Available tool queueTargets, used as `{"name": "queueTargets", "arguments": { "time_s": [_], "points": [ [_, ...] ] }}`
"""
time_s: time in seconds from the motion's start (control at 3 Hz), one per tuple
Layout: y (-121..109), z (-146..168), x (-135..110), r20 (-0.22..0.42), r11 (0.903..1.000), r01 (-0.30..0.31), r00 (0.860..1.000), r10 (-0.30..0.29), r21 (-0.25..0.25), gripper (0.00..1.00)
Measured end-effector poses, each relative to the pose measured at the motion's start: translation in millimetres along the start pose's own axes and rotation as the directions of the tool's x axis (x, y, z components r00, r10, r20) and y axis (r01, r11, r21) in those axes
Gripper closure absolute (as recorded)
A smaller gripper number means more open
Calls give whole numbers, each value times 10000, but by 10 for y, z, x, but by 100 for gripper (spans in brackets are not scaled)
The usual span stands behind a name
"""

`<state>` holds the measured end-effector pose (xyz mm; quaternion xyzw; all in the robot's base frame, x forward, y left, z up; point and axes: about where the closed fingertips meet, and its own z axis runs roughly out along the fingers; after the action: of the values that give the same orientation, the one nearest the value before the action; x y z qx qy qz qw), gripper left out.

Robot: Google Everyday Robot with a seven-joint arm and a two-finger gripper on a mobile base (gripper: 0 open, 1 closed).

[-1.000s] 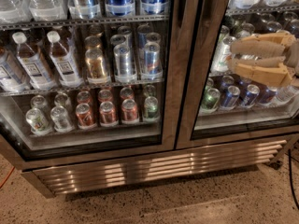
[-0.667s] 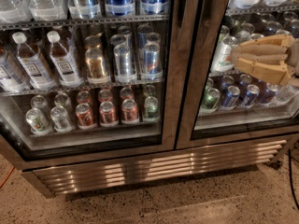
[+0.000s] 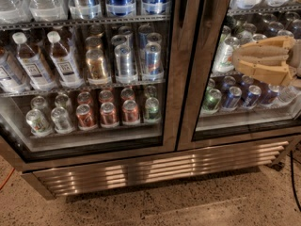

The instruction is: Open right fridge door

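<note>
The right fridge door (image 3: 201, 91) fills the right side of the frame. It is tall glass in a shiny steel frame. It looks shut, flat next to the left fridge door (image 3: 170, 79).

The gripper (image 3: 239, 60) is at the right edge, about halfway up the right door. It is tan and points to the left, in front of the glass. The claw is together, but I cannot tell if it touches the door.

Behind the glass near the gripper is a white can (image 3: 225, 55). Below it on the low shelf are a green can (image 3: 211, 99) and blue cans (image 3: 233, 97).

Through the left door there are bottles of brown drink (image 3: 63, 62) in the upper left and red cans (image 3: 108, 114) on the bottom shelf.

Under both doors is a steel grille (image 3: 155, 166) with long slats. The speckled floor (image 3: 188, 206) is at the bottom. An orange cord (image 3: 4, 178) lies at the lower left edge, and a black cable (image 3: 294, 182) runs down the lower right.
</note>
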<state>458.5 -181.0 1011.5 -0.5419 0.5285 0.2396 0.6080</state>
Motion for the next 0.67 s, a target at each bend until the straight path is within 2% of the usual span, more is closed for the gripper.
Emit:
{"name": "queueTargets", "arguments": {
  "time_s": [0.33, 0.67],
  "points": [
    [0, 1, 0, 0, 10000, 0, 10000, 0, -1, 83],
    [0, 1, 0, 1, 10000, 1, 10000, -1, -2, 59]
  ]
}}
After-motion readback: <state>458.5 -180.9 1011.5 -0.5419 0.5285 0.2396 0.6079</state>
